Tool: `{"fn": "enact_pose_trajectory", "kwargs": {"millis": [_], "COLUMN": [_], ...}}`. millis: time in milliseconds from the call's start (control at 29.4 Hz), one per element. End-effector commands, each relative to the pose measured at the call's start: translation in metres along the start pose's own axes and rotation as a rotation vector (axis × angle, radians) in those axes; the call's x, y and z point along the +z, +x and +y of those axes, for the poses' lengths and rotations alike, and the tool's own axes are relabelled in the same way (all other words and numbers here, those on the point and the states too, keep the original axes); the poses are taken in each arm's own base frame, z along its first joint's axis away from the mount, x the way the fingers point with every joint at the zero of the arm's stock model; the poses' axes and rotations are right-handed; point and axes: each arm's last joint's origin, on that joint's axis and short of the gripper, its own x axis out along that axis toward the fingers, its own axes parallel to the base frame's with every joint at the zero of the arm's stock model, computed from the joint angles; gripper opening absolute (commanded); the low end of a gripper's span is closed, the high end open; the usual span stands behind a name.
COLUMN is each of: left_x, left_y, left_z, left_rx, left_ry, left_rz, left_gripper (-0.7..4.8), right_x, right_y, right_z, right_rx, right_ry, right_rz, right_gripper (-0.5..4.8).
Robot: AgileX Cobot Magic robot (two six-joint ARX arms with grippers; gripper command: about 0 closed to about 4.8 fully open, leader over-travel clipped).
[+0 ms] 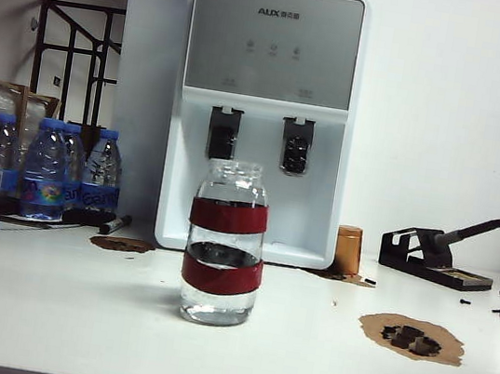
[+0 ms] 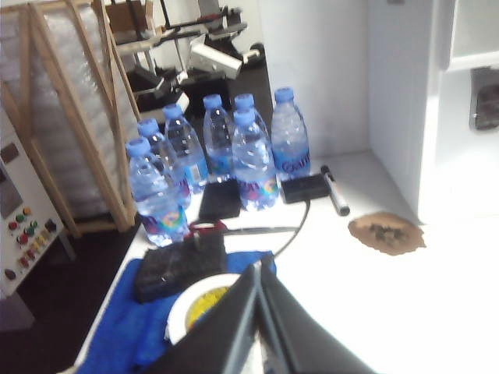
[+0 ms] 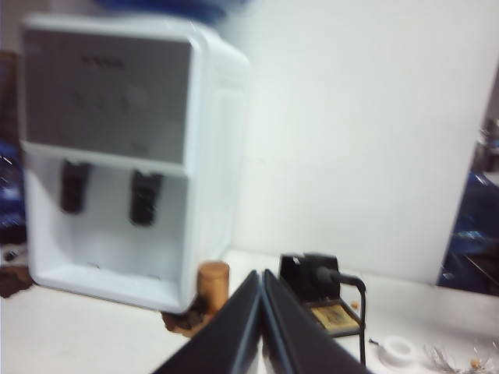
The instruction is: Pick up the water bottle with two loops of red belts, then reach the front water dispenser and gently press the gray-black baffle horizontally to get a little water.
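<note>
Left hand (image 2: 257, 312): fingers pressed together, holding nothing; its wrist view faces the blue-capped bottles (image 2: 234, 156), well off to the left of the water bottle.

Right hand (image 3: 263, 323): fingers pressed together, empty; its wrist view faces the water dispenser (image 3: 117, 156) and soldering stand (image 3: 320, 292), right of the water bottle.

Water bottle (image 1: 226, 242): upright on the table (image 1: 44, 307), long axis vertical, two red bands, a little water inside; directly in front of the dispenser, apart from it. Neither hand appears in the exterior view; which is nearer cannot be told.

Gray-black baffles (image 1: 295, 147): behind and above the bottle's neck.
</note>
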Motion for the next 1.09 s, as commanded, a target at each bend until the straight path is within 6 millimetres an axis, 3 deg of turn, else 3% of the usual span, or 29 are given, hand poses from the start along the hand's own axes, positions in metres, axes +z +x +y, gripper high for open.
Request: {"fn": "enact_pose_trajectory", "kwargs": {"millis": [34, 136, 374, 611, 815, 1087], "left_x": [0.0, 0.0, -0.006, -0.021, -0.067, -0.082], "left_y": [-0.013, -0.027, -0.024, -0.008, 0.02, 0.025], "left_z": [0.005, 0.008, 0.008, -0.005, -0.017, -0.018], "left_rx": [0.061, 0.067, 0.108, -0.133, -0.121, -0.056], "left_ry": [0.03, 0.034, 0.057, 0.064, 0.059, 0.123], "left_rz": [-0.065, -0.141, -0.096, -0.184, -0.221, -0.164], "left_gripper": [-0.05, -0.05, -0.04, -0.05, -0.04, -0.05], "right_x": [-0.003, -0.021, -0.051, -0.063, -0.064, -0.065], "right_y": [0.002, 0.005, 0.01, 0.011, 0.011, 0.011], "right_z": [0.0, 0.003, 0.007, 0.008, 0.008, 0.009], "right_rx": [-0.014, -0.01, -0.003, -0.031, -0.033, -0.02], "right_ry": [0.089, 0.105, 0.172, 0.171, 0.165, 0.177], "right_rz": [-0.02, 0.028, 0.083, 0.119, 0.127, 0.139], "right_gripper": [-0.03, -0.03, -0.03, -0.03, -0.03, -0.01]}}
